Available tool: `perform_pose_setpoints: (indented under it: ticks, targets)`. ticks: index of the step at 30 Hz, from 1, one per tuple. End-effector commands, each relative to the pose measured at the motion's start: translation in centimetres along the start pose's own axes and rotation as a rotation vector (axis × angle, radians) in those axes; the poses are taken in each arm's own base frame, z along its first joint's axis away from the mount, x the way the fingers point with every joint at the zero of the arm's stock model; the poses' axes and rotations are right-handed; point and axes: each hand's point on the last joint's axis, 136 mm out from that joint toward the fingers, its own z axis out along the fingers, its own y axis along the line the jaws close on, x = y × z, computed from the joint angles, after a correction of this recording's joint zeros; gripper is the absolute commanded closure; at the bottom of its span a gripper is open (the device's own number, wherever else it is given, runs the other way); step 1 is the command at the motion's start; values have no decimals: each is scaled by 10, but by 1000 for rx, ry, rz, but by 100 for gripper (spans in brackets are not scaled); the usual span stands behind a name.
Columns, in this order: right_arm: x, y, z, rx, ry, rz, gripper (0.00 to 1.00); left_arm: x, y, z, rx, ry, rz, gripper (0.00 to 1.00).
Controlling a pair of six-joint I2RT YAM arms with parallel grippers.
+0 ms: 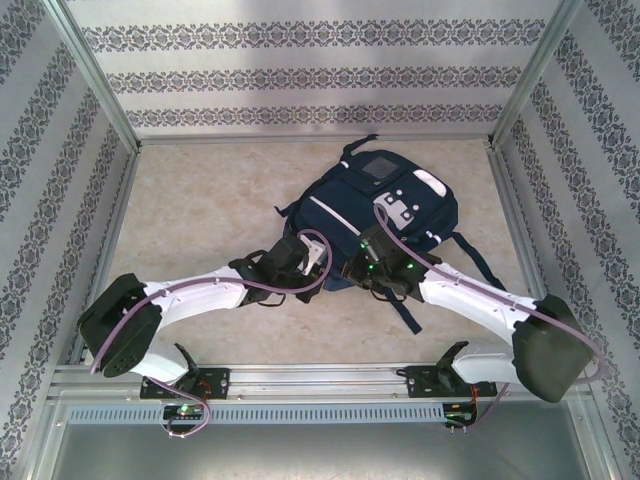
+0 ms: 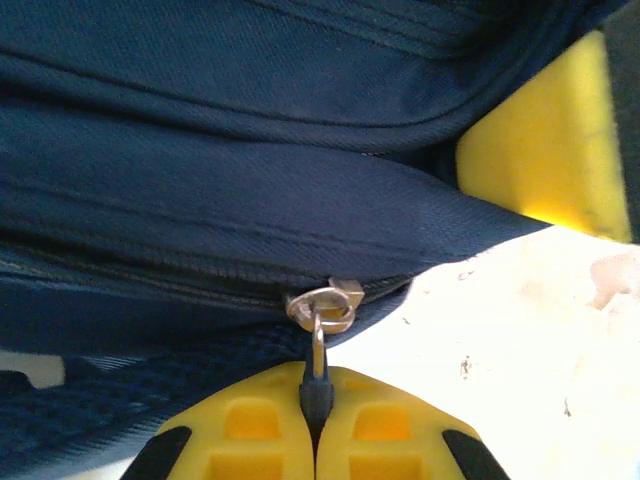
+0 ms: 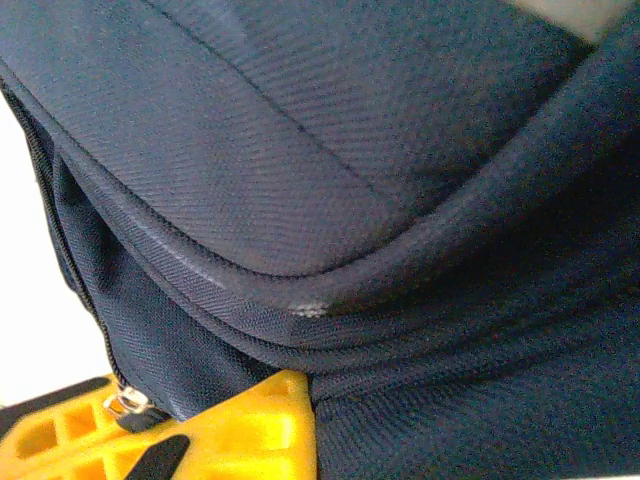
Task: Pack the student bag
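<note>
The table lies bare to the left of the student bag and in a narrower band to the right of it, open as far as the patterned walls. The bag's near edge is crowded by the left gripper and right gripper side by side against it, and a dark strap trails over the table at the near right
</note>
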Motion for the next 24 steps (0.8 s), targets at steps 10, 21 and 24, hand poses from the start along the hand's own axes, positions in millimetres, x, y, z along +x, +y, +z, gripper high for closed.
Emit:
perform_pose_setpoints:
  ticks: [10, 21, 24]
  targets:
    - [-1, -80, -44, 89, -39, 51, 100, 6, 9, -10, -48, 25, 14, 100]
    - [-51, -160, -98, 367, -246, 161, 97, 9, 8, -6, -33, 40, 0, 100]
    - [-62, -149, -105, 348, -259, 140, 71, 6, -5, -2, 21, 44, 13, 100]
